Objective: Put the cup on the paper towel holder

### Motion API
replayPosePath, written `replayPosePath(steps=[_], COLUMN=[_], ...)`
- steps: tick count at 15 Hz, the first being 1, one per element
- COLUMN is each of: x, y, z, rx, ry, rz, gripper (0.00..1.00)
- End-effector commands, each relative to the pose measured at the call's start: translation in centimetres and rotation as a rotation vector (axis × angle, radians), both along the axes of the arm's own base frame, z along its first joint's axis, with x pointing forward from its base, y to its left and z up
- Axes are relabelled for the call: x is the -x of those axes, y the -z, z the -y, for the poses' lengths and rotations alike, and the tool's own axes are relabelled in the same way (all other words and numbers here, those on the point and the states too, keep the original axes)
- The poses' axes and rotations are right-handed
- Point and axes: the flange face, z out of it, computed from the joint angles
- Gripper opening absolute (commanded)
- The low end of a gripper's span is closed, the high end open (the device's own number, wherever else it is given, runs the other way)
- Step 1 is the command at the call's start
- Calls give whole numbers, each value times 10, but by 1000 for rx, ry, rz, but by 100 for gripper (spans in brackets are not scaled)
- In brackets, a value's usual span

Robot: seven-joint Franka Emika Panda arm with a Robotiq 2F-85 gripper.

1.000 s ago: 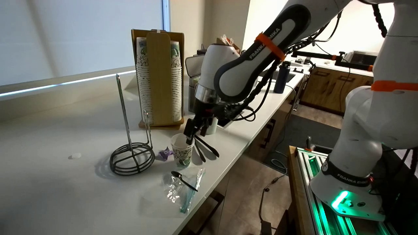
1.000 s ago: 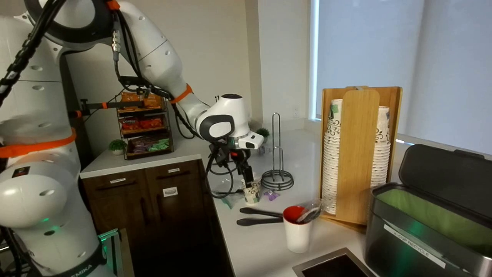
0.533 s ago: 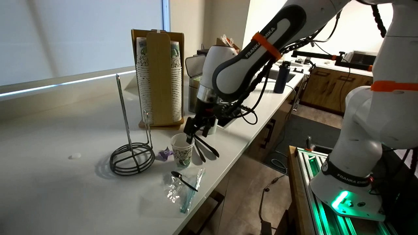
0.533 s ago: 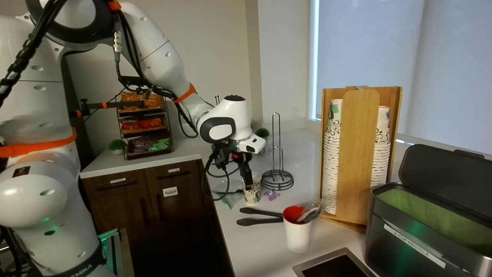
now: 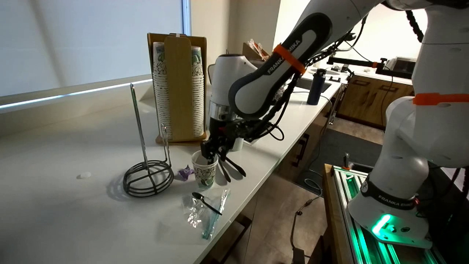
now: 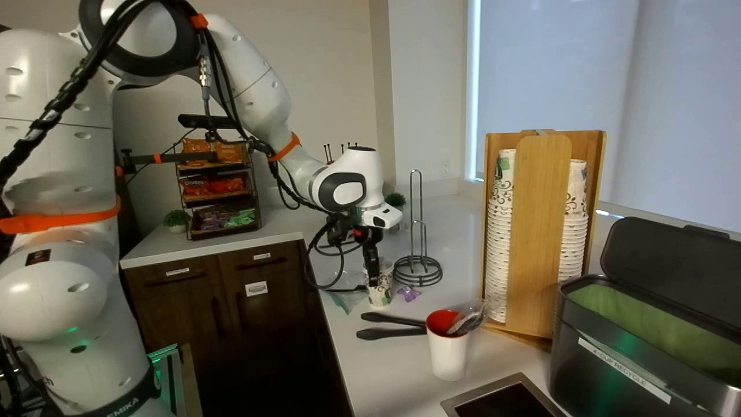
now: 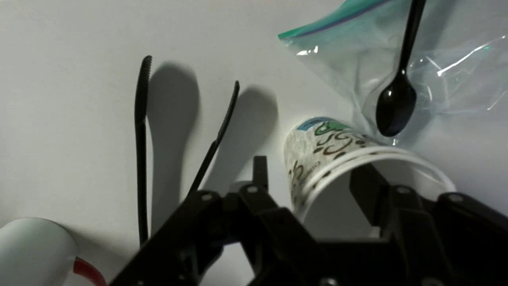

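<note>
Though busy, pale counter (image 5: 84,220); brown cabinets (image 6: 191,307).

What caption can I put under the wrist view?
Open gripper by a printed cup, one finger at its mouth, near a black spoon on a clear bag.

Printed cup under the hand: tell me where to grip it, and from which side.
Pinch the cup by its wall at the rim, coming from above on the side facing the black utensils. That looks best: it stands upright, mouth open and widest at the top, so one finger can go inside, the other outside. In the wrist view, the open hand straddles that wall.
</note>
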Motion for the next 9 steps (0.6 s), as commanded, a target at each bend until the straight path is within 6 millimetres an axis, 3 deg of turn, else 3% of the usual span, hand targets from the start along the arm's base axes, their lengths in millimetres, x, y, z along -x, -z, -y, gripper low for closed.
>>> replayPosePath(steps=[1,3,5,9], x=[-17,-14,1,37], y=[-5,-16,-32,-65], z=[-16,-19,-20,-24], rx=[37,52,72,242], ry=[13,43,61,37], rz=[-48,-52,-67,-51], gripper=[27,11,0,1])
